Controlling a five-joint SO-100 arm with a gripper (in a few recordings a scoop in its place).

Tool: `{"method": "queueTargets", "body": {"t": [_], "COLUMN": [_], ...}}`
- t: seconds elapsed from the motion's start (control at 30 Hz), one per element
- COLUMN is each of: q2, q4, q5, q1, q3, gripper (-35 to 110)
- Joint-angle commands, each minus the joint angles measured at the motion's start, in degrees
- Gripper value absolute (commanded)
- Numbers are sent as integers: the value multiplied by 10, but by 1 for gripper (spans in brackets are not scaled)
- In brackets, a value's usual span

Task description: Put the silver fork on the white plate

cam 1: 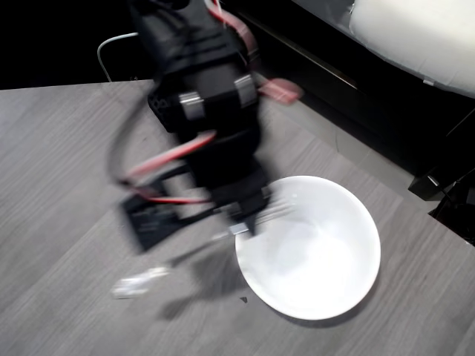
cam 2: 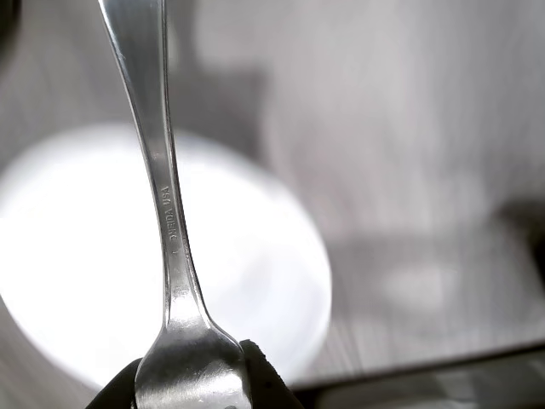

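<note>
My black gripper [cam 1: 241, 221] is shut on the silver fork [cam 1: 139, 282] and hovers at the left rim of the white plate [cam 1: 334, 289]; the arm is motion-blurred. The fork's tines reach over the plate's left rim, and its flared handle end sticks out to the lower left above the table. In the wrist view the fork [cam 2: 166, 213] runs from the gripper [cam 2: 192, 396] at the bottom edge up to the top left. Its neck is clamped between the black fingertips [cam 2: 262, 379]. The plate [cam 2: 77, 281] lies blurred beneath it.
The grey wood-grain table [cam 1: 67, 185] ends along a diagonal edge at the right. Dark furniture [cam 1: 356, 96] and a white cushion [cam 1: 423, 37] stand behind it. A white cable [cam 1: 110, 44] loops at the top left. Red wires [cam 1: 167, 156] hang from the arm.
</note>
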Motion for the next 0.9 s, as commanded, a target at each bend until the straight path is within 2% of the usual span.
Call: {"method": "queueTargets", "body": {"t": [0.0, 0.4, 0.87], "q2": [-22, -205, -202], "q4": [-20, -129, -115], "q5": [47, 64, 51], "q1": [-93, -105, -47], "q3": [-6, -19, -54], "gripper": [0, 0, 0]}}
